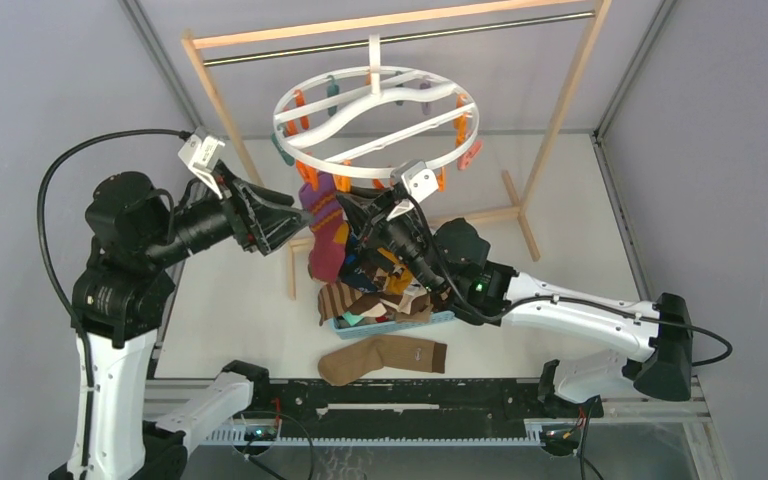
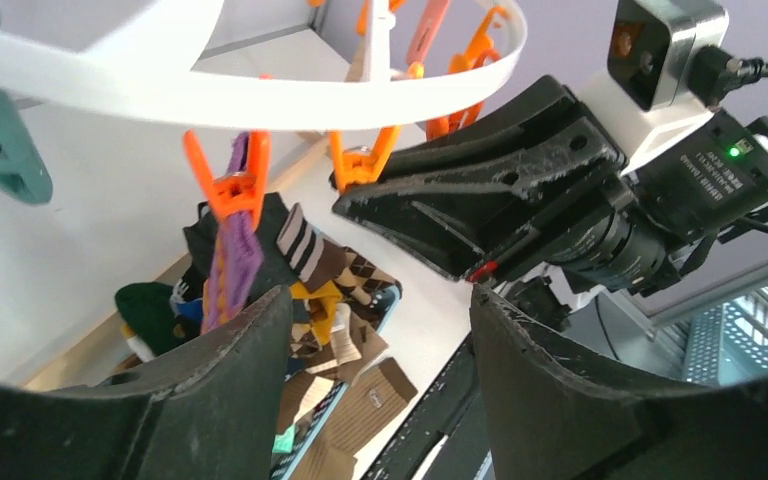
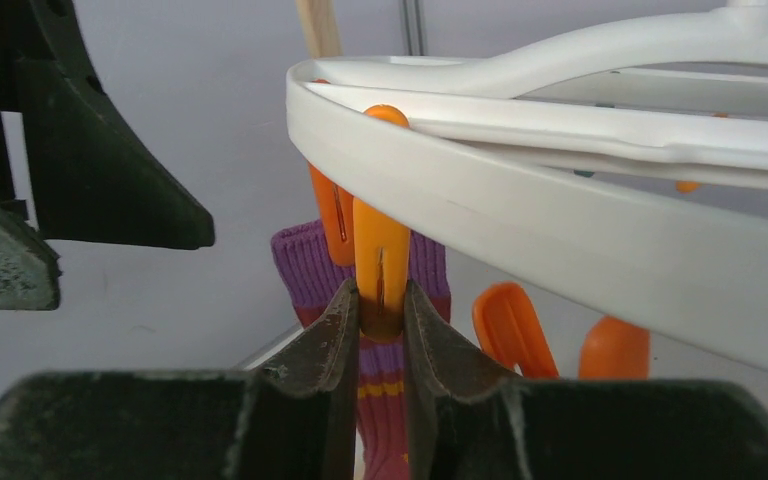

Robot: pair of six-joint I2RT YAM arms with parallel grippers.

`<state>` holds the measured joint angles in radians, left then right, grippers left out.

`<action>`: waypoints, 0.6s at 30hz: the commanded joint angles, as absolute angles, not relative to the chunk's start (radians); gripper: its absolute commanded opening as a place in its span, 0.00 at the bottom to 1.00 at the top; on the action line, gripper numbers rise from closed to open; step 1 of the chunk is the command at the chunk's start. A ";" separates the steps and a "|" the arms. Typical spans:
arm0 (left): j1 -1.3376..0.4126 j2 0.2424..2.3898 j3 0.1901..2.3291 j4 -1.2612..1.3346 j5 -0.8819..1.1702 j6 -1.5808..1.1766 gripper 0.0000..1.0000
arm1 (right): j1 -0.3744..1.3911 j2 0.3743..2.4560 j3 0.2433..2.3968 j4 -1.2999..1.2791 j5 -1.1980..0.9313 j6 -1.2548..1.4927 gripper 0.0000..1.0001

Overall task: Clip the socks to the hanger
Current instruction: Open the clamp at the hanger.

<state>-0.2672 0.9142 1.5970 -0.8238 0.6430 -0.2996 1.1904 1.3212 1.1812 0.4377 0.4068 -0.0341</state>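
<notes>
Pinching orange clothespin (image 3: 380, 250) with right gripper (image 3: 380, 310), plain only from right wrist | left gripper (image 2: 380, 300) spread wide, empty, beside purple sock (image 1: 325, 235) | above basket (image 1: 438, 319)

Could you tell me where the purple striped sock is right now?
In the top view the purple striped sock hangs left of centre from an orange clothespin on the hanger's near rim, just above the sock basket.

Wood rack (image 1: 563, 110) w/ metal rod (image 1: 480, 29); blue basket (image 1: 438, 319) on table (image 1: 240, 300).
</notes>
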 commanded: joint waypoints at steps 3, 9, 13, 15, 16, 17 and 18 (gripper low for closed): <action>-0.301 1.002 1.692 -0.726 0.704 -0.394 0.70 | 1.231 1.353 1.280 0.399 0.416 -0.006 0.12; -0.316 1.054 1.718 -0.695 0.697 -0.410 0.69 | 1.253 1.381 1.338 0.363 0.424 -0.016 0.12; -0.320 1.073 1.720 -0.686 0.684 -0.404 0.68 | 1.258 1.389 1.348 0.357 0.438 -0.020 0.12; -0.322 1.078 1.713 -0.686 0.666 -0.397 0.67 | 1.259 1.391 1.348 0.357 0.443 -0.023 0.12; -0.323 1.080 1.709 -0.686 0.657 -0.395 0.66 | 1.259 1.392 1.348 0.358 0.445 -0.024 0.12; -0.324 1.083 1.704 -0.686 0.643 -0.394 0.65 | 1.258 1.395 1.348 0.359 0.446 -0.024 0.12; -0.326 1.086 1.701 -0.684 0.633 -0.394 0.64 | 1.258 1.397 1.349 0.359 0.445 -0.023 0.12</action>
<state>-0.3153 1.0821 1.6764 -0.7425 0.6746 -0.3927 1.2407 1.3960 1.3045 0.3443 0.4450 -0.0204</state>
